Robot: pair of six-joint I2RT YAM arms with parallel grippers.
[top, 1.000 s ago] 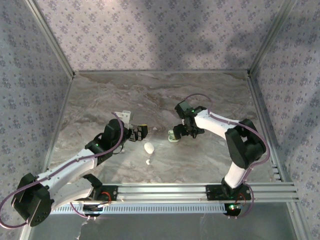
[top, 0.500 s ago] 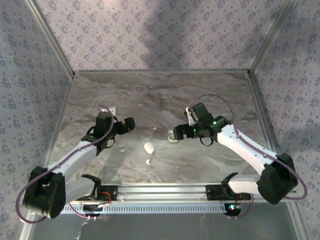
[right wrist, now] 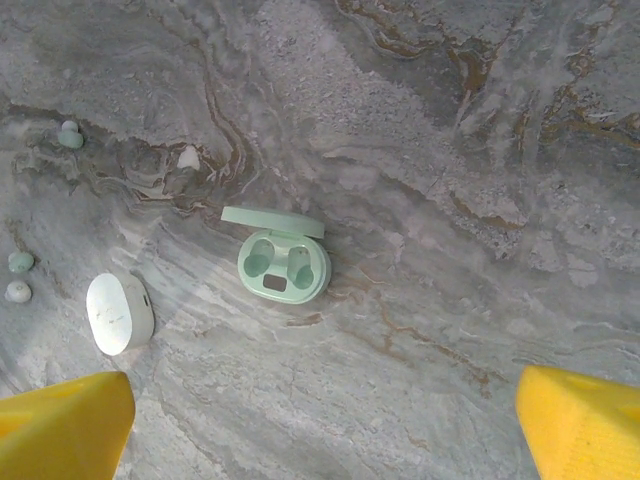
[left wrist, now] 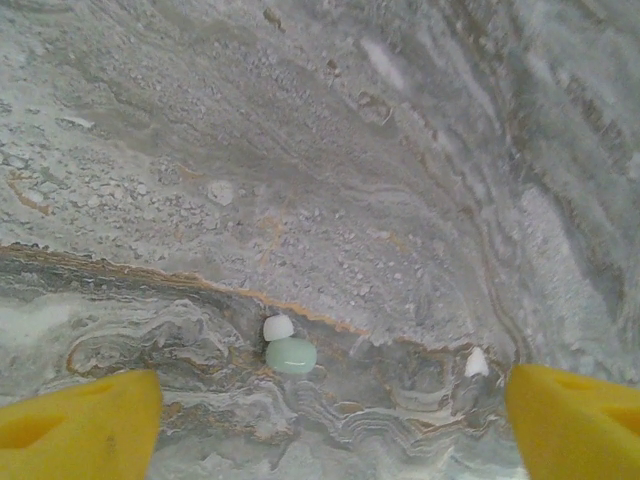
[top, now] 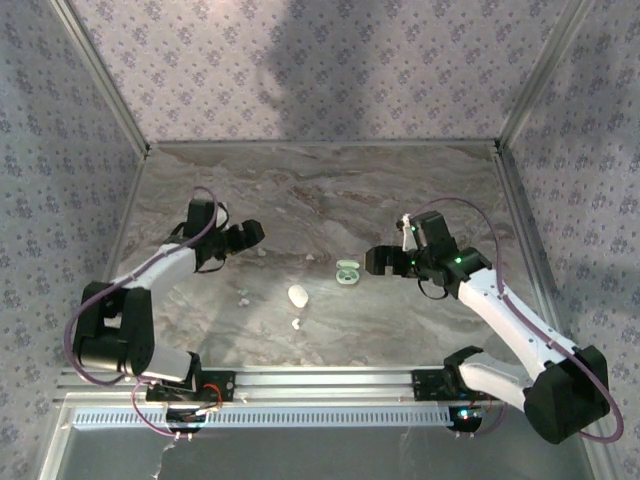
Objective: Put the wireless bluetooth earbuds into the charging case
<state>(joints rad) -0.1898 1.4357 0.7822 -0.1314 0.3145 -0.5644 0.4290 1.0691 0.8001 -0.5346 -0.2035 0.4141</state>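
Two spread pincers, left pincer (left wrist: 330, 420) facing a single earbud, right pincer (right wrist: 320, 425) facing the open charging case (right wrist: 285, 266); a hasty pinch may flick the bud away.

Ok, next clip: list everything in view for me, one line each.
green case: one, pale green, mid-table, lid open, both sockets empty
white case: one, white, shut, left of the green case
earbuds: at least four, whitish and pale green, loose around the cases
table: one, grey-brown marble pattern, under everything
walls: three, lilac floral print, around the table
left gripper: one, yellow fingers, open, empty, left of the cases
right gripper: one, yellow fingers, open, empty, right of the green case
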